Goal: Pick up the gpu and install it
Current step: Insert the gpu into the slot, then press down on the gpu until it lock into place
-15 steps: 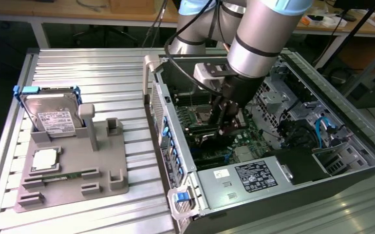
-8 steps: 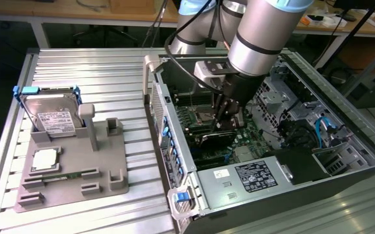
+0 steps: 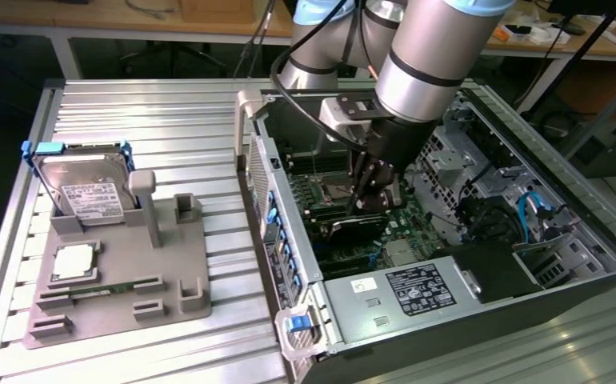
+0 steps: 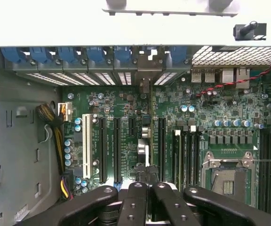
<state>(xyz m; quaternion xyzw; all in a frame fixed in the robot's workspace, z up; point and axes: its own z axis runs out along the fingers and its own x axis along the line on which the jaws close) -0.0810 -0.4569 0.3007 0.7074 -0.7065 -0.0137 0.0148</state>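
The gpu (image 3: 353, 226) sits low inside the open computer case (image 3: 564, 264), a dark card with its fan side showing, over the green motherboard (image 4: 121, 99). In the wrist view the gpu (image 4: 145, 150) is edge-on, a thin strip running from the rear slot brackets toward my fingers. My gripper (image 3: 375, 200) reaches down into the case directly above the card. Its black fingers (image 4: 134, 202) are shut, pressed together at the tips (image 4: 147, 184) right at the card's upper edge. Whether the card is pinched between them I cannot tell.
A grey fixture (image 3: 180, 264) on the slatted table holds a silver hard drive (image 3: 90, 192), a processor chip (image 3: 74, 262) and a narrow memory stick (image 3: 110, 290). Inside the case are the power supply (image 3: 415, 292), drive cages (image 3: 463, 152), cable bundles (image 4: 55, 136) and blue slot clips (image 4: 69, 55).
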